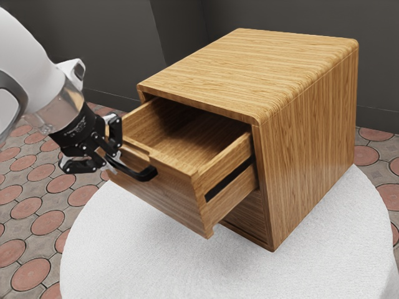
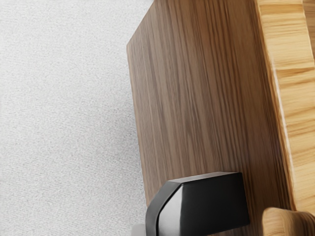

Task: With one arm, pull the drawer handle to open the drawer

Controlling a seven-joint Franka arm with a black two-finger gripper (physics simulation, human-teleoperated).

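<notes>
A bamboo cabinet [image 1: 305, 118] stands on a round white table [image 1: 262, 261]. Its upper drawer [image 1: 181, 187] is slid well out toward the exterior view's left, and its bare wooden inside is open to view. A black bar handle [image 1: 138, 171] runs across the drawer front. My black gripper [image 1: 107, 152] holds the handle's left end, one finger on each side of the bar. In the wrist view the drawer front [image 2: 206, 98] stands close before the hand, and the black handle mount [image 2: 197, 206] lies just under it.
The white tabletop [image 2: 59, 123] spreads below and in front of the drawer. Around the table is a floor of red round tiles [image 1: 31, 205], with a dark wall behind. A second, lower drawer front [image 1: 246, 218] sits flush in the cabinet.
</notes>
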